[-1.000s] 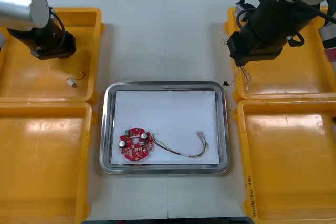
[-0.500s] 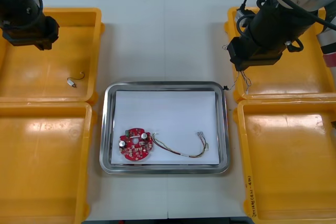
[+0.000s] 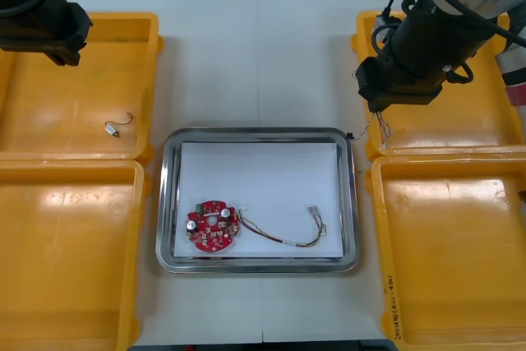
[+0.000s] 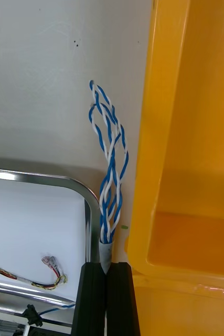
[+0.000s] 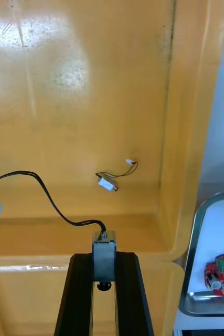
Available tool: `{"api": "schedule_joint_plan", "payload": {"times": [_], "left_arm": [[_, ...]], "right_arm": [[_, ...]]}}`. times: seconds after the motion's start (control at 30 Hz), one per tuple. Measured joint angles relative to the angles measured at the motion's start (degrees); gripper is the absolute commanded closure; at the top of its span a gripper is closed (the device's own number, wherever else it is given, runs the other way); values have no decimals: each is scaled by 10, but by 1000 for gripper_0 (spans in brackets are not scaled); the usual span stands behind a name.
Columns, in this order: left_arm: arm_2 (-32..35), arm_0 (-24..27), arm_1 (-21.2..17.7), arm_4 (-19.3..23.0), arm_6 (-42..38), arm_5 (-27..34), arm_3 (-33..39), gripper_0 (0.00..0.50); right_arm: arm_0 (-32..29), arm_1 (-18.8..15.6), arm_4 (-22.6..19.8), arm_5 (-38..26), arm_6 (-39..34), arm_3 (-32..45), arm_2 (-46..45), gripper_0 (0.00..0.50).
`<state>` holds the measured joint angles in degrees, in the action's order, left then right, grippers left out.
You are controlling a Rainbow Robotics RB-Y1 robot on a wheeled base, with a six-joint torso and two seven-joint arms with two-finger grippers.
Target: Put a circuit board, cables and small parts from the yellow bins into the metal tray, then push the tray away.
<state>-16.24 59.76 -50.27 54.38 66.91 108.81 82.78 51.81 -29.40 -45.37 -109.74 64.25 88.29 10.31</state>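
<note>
My right gripper is shut on a twisted blue and white cable. The cable hangs over the table strip between the metal tray and the far right yellow bin. In the front view the same cable dangles below the right gripper beside the tray's far right corner. The white-lined tray holds a round red circuit board and a red and yellow cable. My left gripper, above the far left bin, is shut on a small metal part trailing a black wire.
Another small metal part with a thin wire lies on the floor of the far left bin. Both near bins flank the tray. A small black connector hangs from the held blue and white cable by the tray's far right corner.
The left arm has drawn back toward the far left corner of its bin. The right arm has shifted slightly, with the blue and white cable still hanging from it.
</note>
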Motion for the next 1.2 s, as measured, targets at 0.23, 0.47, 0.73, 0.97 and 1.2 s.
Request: {"api": "schedule_joint_plan", "payload": {"times": [0.23,0.47,0.73,0.97,1.2], "left_arm": [[42,-71,-1,20,-167,6,143,500],[48,-120,-1,28,-241,7,217,500],[48,-140,19,25,-242,7,287,500],[48,-154,79,-11,-242,7,315,500],[36,-165,124,-54,-242,7,318,500]], "right_arm": [[-1,0,1,0,0,0,0,500],[-1,0,1,0,0,0,0,500],[-1,0,1,0,0,0,0,500],[-1,0,1,0,0,0,0,500],[-1,0,1,0,0,0,0,500]]}}
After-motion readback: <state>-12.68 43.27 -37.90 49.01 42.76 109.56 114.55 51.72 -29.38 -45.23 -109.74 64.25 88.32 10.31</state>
